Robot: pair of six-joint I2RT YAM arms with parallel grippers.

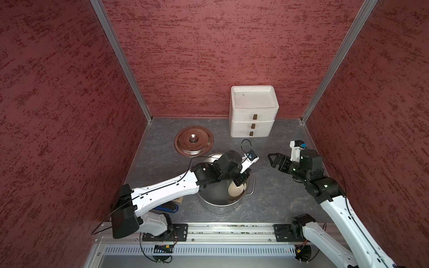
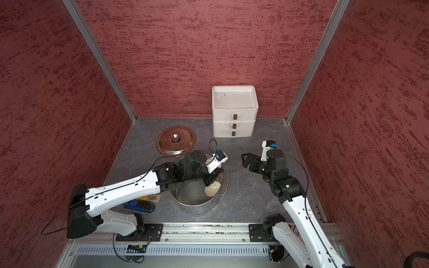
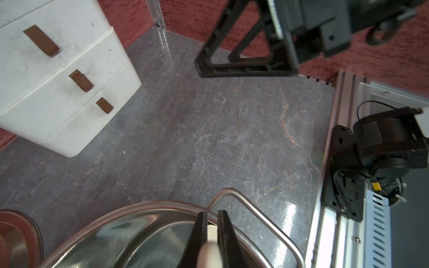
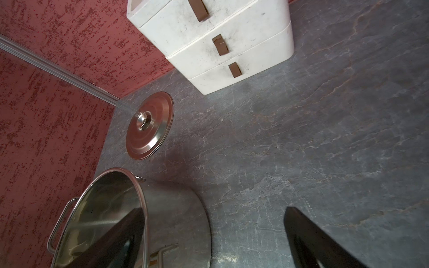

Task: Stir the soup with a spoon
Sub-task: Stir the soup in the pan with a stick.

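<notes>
While left gripper pinches spoon between closed jaws inside pot, right gripper wide, empty.

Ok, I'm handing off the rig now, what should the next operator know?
The left end effector is shut on the spoon; its bowl hangs inside the pot, by the right side.
The right end effector is open, empty, above the table right of the pot.
The lid lies flat on the table behind the pot.
Done: lid off, spoon grasped and in the pot.
Left: the stirring; no liquid shows in the pot.
</notes>
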